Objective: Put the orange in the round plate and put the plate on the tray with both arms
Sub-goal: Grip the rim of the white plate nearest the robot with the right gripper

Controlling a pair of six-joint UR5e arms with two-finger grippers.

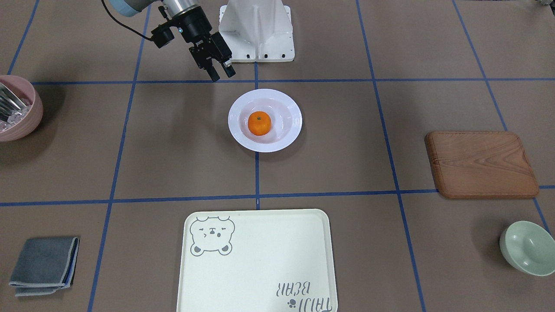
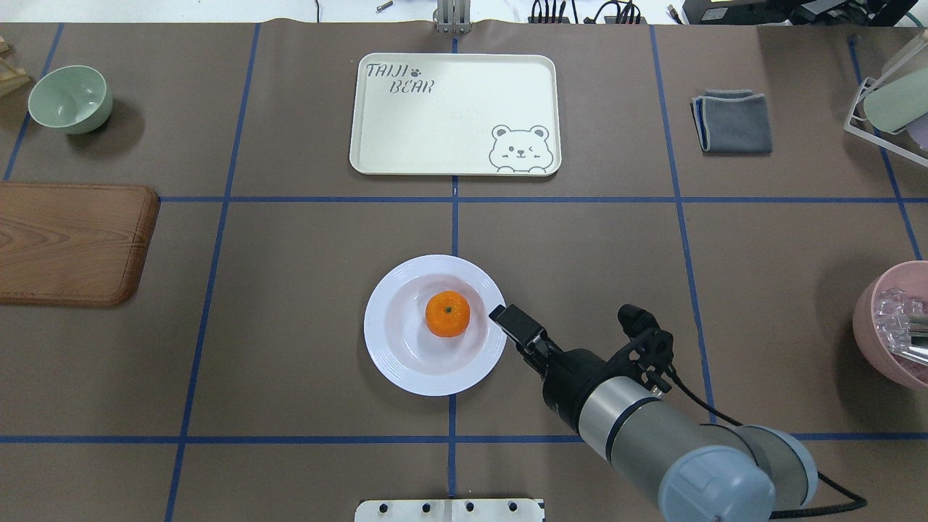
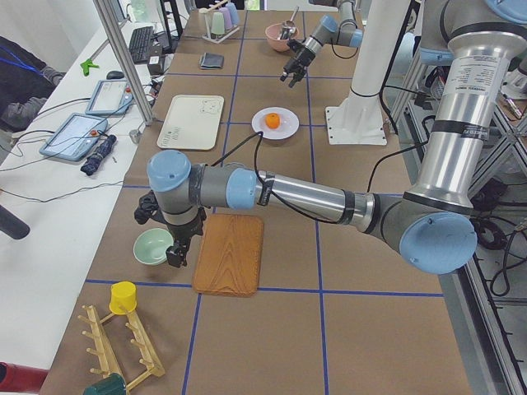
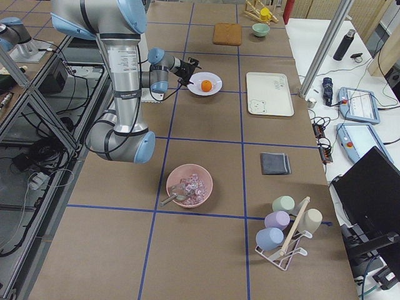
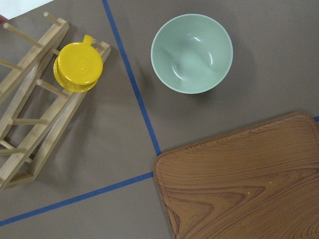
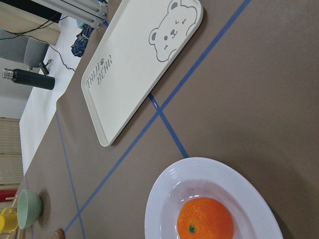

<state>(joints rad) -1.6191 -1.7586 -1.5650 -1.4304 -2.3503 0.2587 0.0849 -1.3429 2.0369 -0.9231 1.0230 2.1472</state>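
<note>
The orange (image 1: 259, 123) (image 2: 447, 313) (image 6: 205, 225) lies in the middle of the white round plate (image 1: 236, 130) (image 2: 384, 348) (image 6: 164, 199) at the table's centre. My right gripper (image 1: 221, 73) (image 2: 507, 319) hovers just off the plate's rim on the robot's side. It is open and holds nothing. The cream tray (image 1: 260, 268) (image 2: 449, 116) (image 6: 134, 74) with the bear drawing lies beyond the plate and has nothing on it. My left gripper (image 3: 177, 255) hangs far off, between the green bowl and the wooden board. It shows only in the exterior left view, and it is open.
A wooden board (image 2: 72, 243) (image 5: 244, 184) and a green bowl (image 2: 70, 98) (image 5: 192, 52) sit on the robot's left. A pink bowl (image 2: 895, 326) and a folded grey cloth (image 2: 732, 119) are on its right. A yellow cup (image 5: 77, 67) hangs on a wooden rack.
</note>
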